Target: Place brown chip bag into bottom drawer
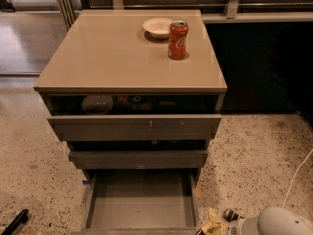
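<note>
The bottom drawer [142,204] is pulled out at the foot of the grey cabinet, and its flat floor is bare. Just right of its front corner, at the lower edge of the view, only the cream-yellow crimped end and a little brown of the brown chip bag [211,224] show. My gripper [229,216] is right beside the bag, at the end of the white arm [283,222] that enters from the bottom right. The bag sits outside the drawer, above the speckled floor.
On the cabinet top [112,53] stand a red soda can [178,39] and a white bowl [157,27]. The top drawer [134,126] and middle drawer [139,158] are partly pulled out. A white cable [296,180] crosses the floor at right, and a black object [14,222] lies at bottom left.
</note>
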Robot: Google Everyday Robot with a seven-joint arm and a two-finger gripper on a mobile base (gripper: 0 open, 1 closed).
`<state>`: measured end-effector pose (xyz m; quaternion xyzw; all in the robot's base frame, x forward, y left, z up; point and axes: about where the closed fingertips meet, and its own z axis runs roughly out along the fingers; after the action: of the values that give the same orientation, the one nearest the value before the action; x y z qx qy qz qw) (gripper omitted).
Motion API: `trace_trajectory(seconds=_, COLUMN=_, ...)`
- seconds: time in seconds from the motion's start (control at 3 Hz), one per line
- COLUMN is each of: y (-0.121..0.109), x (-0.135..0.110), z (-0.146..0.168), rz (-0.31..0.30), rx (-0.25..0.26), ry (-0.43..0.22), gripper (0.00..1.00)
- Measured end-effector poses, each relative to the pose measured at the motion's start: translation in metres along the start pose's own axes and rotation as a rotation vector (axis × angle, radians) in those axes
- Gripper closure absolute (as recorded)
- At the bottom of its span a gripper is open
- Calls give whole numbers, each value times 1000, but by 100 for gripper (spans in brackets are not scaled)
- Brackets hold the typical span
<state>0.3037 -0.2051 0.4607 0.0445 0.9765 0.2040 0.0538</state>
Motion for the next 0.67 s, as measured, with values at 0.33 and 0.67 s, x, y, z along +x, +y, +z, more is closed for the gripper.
trace_trajectory(seconds=0.33, y=13, x=-6, z=-2, rz=-25, rx=-13, ry=3, gripper=100)
trace_trajectory(seconds=0.67, y=49, x=-4, z=9, rz=-90, rx=0, ry=46, gripper=100)
